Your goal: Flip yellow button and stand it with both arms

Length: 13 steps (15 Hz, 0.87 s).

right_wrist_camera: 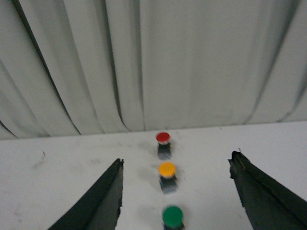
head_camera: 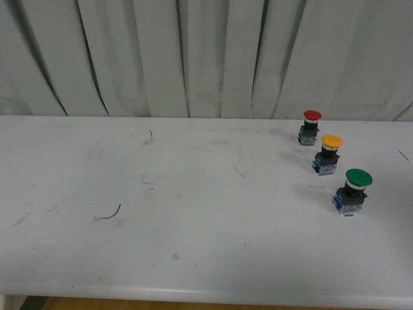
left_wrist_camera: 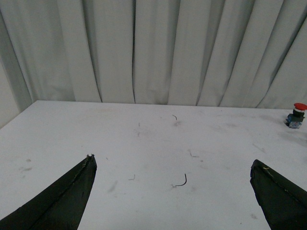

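Yellow button (head_camera: 330,154) upright between two others.

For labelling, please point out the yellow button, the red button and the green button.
yellow button (head_camera: 332,141), front view, on its cap.
red button (head_camera: 312,115), front view, on its cap.
green button (head_camera: 358,177), front view, on its cap.

- Dim, flat, greenish light; soft shadows in curtain (head_camera: 206,58) folds.
- Right wrist view blurred; buttons (right_wrist_camera: 167,170) smeared.
- Front, left wrist views sharper, slightly grainy.
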Available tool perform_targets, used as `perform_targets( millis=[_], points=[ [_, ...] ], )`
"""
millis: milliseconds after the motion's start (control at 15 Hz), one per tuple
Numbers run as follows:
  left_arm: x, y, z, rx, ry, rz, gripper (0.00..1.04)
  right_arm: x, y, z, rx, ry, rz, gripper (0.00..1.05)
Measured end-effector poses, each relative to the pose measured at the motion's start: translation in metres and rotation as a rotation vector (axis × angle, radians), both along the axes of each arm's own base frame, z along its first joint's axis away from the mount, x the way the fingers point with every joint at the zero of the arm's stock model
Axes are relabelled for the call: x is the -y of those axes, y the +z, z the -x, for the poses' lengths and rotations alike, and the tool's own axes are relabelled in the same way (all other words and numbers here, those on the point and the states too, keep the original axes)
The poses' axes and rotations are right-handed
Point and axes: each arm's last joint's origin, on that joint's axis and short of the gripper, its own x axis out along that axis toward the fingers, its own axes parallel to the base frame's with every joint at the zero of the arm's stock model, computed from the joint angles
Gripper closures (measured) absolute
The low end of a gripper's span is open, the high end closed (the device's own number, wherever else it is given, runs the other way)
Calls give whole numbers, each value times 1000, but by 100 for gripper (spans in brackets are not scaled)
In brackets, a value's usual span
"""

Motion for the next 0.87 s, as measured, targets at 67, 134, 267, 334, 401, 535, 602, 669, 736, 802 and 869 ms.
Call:
perform_targets(
  millis=[67, 134, 267, 334, 401, 535, 602, 669, 736, 802, 869],
  points=[
    [0, 0, 0, 0, 0, 0, 7, 0, -9, 32, -19, -26, 40, 47],
    [0, 0, 0, 0, 0, 0, 7, 3, -16, 58, 26, -13, 49, 61],
    [0, 0, 0, 0, 0, 0, 7, 15, -28, 77, 83, -36, 52, 91],
    [0, 0, 0, 0, 0, 0, 7, 17, -41, 81, 58, -24, 59, 103],
    [0, 0, 0, 0, 0, 0, 7, 20, -52, 85, 40, -25, 64, 103],
    [0, 0, 0, 0, 0, 0, 7, 27, -58, 95, 69, -6, 61, 103],
    [0, 0, 0, 0, 0, 0, 7, 34, -64, 98, 64, -32, 63, 103],
    [0, 0, 0, 0, 0, 0, 7, 36, -69, 101, 54, -40, 63, 103],
    [0, 0, 0, 0, 0, 0, 7, 34, -72, 103, 55, -23, 62, 103],
    [0, 0, 0, 0, 0, 0, 7, 35, -75, 106, 57, -24, 62, 103],
    [0, 0, 0, 0, 0, 0, 7, 35, -77, 109, 61, -25, 62, 103]
  ],
)
